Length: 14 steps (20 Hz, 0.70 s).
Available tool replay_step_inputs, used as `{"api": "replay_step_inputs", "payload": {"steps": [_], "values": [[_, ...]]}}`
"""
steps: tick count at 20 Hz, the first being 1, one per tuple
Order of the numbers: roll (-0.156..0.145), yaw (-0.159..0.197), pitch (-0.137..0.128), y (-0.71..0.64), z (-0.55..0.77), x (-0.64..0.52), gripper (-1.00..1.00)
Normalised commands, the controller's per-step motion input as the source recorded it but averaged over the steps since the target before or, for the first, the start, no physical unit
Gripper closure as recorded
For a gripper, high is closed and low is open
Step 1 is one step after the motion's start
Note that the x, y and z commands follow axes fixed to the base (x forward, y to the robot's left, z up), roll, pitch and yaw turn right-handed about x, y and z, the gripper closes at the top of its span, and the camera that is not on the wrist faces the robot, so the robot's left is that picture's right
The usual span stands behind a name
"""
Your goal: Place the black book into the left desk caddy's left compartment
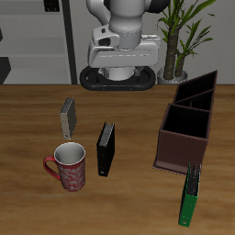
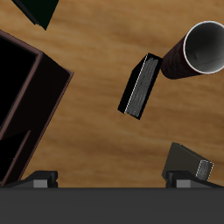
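The black book (image 1: 106, 149) stands on edge on the wooden table, beside the mug and nearer the table's front edge than the grey book; it also shows in the wrist view (image 2: 140, 86). The left desk caddy (image 1: 197, 90), reddish-brown with dark compartments, stands at the table's side. My gripper (image 1: 117, 55) hangs high near the robot's base, well behind the black book. It is open and empty, with both fingertips (image 2: 39, 179) wide apart in the wrist view.
The reddish-brown front part of the caddy shows in the wrist view (image 2: 31, 96). A red patterned mug (image 1: 69, 167), a grey book (image 1: 68, 117) and a green book (image 1: 190, 195) stand on the table. A potted plant (image 1: 184, 32) is behind.
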Motion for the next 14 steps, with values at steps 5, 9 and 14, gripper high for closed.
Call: {"api": "replay_step_inputs", "payload": {"steps": [5,9,14], "values": [[-0.042,0.026,-0.030,-0.12,0.03,0.11,-1.00],[-0.009,-0.018,-0.033,-0.21,0.06,0.13,-1.00],[-0.003,0.005,-0.014,-0.20,-0.05,0.12,-1.00]]}}
